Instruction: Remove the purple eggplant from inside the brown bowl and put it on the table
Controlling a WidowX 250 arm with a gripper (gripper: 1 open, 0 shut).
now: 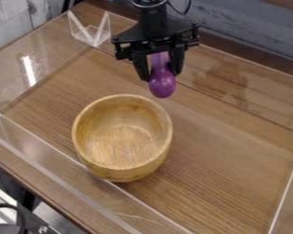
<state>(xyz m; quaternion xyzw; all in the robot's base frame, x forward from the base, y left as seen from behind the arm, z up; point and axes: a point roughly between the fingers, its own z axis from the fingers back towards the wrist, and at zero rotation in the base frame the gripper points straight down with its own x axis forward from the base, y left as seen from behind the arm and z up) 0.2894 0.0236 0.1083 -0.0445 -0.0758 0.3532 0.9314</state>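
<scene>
The purple eggplant (163, 84) hangs upright in the air, bulbous end down, with my black gripper (160, 66) shut on its upper part. It is behind and slightly right of the brown bowl (122, 137), above the table (234, 146). The bowl is round, light wood with a thick rim, and its inside shows bare grain. Whether the eggplant's lower end touches the tabletop I cannot tell.
Clear acrylic walls (39, 55) run along the table's edges, with a low front wall (63, 178) close to the bowl. A dark wall lies behind the table. Open tabletop stretches to the right of the bowl.
</scene>
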